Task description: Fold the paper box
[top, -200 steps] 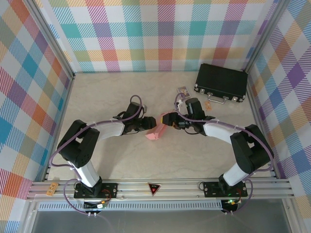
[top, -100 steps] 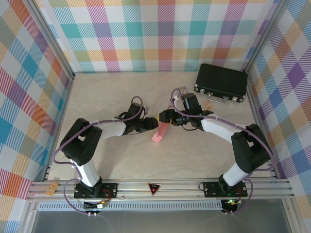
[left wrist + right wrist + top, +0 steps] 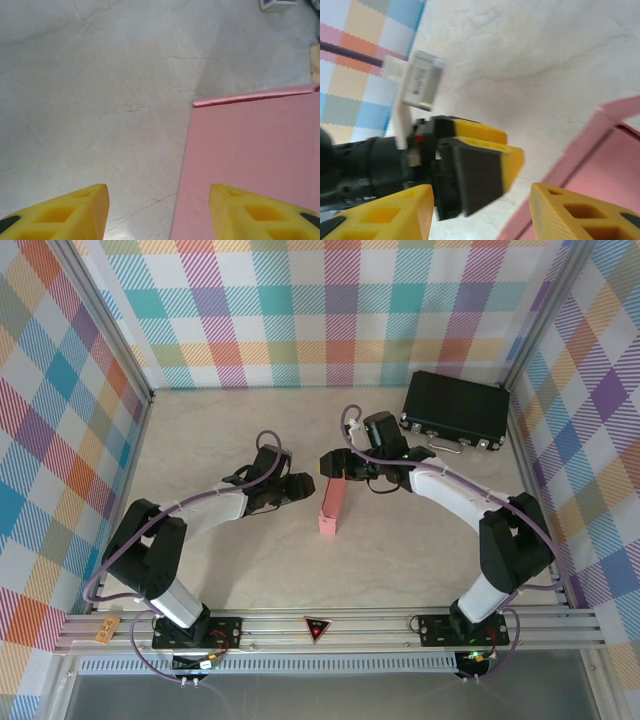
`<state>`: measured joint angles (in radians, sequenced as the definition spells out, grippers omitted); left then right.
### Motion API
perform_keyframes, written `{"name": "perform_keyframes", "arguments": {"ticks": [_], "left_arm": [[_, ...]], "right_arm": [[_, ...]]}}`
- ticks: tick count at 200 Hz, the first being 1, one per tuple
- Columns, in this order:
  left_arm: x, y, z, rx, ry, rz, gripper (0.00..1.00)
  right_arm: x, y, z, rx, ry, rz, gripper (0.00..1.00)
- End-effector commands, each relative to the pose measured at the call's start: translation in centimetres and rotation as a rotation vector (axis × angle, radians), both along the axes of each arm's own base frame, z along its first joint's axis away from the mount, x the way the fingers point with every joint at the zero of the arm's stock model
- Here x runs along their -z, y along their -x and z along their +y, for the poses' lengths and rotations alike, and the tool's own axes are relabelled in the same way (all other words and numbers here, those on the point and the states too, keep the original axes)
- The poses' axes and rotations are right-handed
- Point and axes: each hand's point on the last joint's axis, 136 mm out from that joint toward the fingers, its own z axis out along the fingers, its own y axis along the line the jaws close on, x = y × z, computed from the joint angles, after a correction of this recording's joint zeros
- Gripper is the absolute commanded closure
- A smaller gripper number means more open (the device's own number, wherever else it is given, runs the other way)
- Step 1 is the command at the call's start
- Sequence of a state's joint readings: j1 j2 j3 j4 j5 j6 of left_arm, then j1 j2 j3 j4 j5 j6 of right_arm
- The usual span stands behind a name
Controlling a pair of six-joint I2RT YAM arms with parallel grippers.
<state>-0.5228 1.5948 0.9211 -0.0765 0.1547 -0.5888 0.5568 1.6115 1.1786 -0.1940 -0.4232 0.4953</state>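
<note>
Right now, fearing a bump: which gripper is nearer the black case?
Right. Right gripper sits left of the black case; left gripper lies farther left, beyond the paper box.

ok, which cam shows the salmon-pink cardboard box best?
Top external: the salmon-pink cardboard box shows at nearly full length on the beige table. Left wrist shows one flat pink face, cropped; right wrist catches a corner.

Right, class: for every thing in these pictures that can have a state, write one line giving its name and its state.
paper box: folded into a long narrow shape, lying on the table, held by neither claw.
black case: shut, lying flat.
left claw: open, nothing between its fingers.
right claw: open, nothing between its fingers.
</note>
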Motion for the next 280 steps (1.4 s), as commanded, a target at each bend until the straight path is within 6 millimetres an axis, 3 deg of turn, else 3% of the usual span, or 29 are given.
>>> {"name": "perform_keyframes", "arguments": {"ticks": [1, 56, 92, 104, 142, 191, 229, 280], "left_arm": [[-2.6, 0.0, 0.2, 0.017, 0.004, -0.040, 0.44], [-7.2, 1.2, 0.4, 0.070, -0.031, -0.140, 0.32], [-10.2, 2.3, -1.2, 0.124, -0.173, -0.223, 0.09], [-10.3, 2.5, -2.0, 0.134, -0.228, -0.234, 0.03], [-7.9, 2.3, -5.2, 0.208, -0.425, -0.184, 0.01], [-4.6, 1.5, -7.1, 0.239, -0.622, -0.130, 0.04], [-2.5, 2.1, -9.1, 0.347, -0.612, -0.086, 0.21], [-1.9, 2.0, -8.5, 0.396, -0.680, -0.095, 0.43]], "right_arm": [[-1.0, -0.3, -2.9, 0.089, 0.118, -0.055, 0.47], [2.3, 1.3, -8.0, 0.206, 0.203, 0.012, 0.48], [4.6, 2.5, -11.7, 0.283, 0.255, 0.062, 0.47], [4.9, 2.7, -13.0, 0.315, 0.263, 0.067, 0.47], [4.5, 3.2, -16.3, 0.391, 0.253, 0.064, 0.46], [4.5, 4.1, -17.5, 0.412, 0.238, 0.070, 0.45], [5.1, 4.4, -17.7, 0.415, 0.237, 0.087, 0.45], [5.4, 4.3, -17.7, 0.414, 0.235, 0.095, 0.45]]}}
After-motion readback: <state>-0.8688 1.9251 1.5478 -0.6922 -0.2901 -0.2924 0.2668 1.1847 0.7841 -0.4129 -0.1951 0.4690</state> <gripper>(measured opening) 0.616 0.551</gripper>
